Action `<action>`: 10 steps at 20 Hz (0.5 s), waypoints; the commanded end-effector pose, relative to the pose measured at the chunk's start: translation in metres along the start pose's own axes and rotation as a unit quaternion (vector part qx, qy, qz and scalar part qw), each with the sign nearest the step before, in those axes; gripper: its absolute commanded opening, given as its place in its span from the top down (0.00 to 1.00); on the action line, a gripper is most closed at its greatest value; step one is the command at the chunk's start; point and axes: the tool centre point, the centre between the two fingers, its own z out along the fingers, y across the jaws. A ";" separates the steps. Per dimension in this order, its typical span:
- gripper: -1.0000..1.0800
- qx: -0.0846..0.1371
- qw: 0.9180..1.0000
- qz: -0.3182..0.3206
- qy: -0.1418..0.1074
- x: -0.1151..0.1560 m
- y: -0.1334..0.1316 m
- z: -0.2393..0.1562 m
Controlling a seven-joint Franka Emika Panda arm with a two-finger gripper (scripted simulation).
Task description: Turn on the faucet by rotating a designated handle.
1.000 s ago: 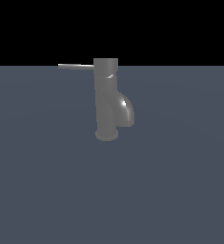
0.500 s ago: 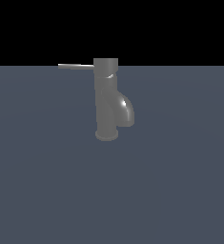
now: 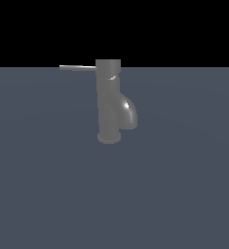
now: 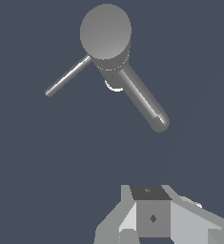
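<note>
Out on the flat slate-grey surface point(image 3: 47, 194) the faucet point(image 3: 108, 104) is standing upright on its round base flange, its short curved spout point(image 3: 128, 113) bending down toward the exterior view's right. From the top cap the handle point(image 3: 78, 67), a thin straight rod, is sticking out level toward the exterior view's left.

No arm is showing in the exterior view. From the wrist camera I am looking down on the cap point(image 4: 105, 31), with the handle point(image 4: 67, 76) and the spout point(image 4: 143, 98) fanning out from it in different directions, and the gripper point(image 4: 151, 228) is sitting well apart from the faucet. Only part of its body is peeking into the frame, so I cannot tell whether its fingers are spread or closed.

Judging by the look of it, this is glossy hard metal: stiff, fixed at the base, and likely slippery under the pads. I am guessing the rod will turn about the column rather than lift. The sensible place to take or push it is out near the free tip, where leverage is greatest, keeping clear of the thick spout. Contact too close to the cap would probably need more force and risk sliding off.
</note>
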 end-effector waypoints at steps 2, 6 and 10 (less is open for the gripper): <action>1.00 0.003 0.999 0.044 -0.004 0.018 -0.015 0.011; 1.00 0.003 0.996 0.094 -0.007 0.037 -0.031 0.025; 1.00 0.001 0.990 0.144 -0.008 0.055 -0.048 0.042</action>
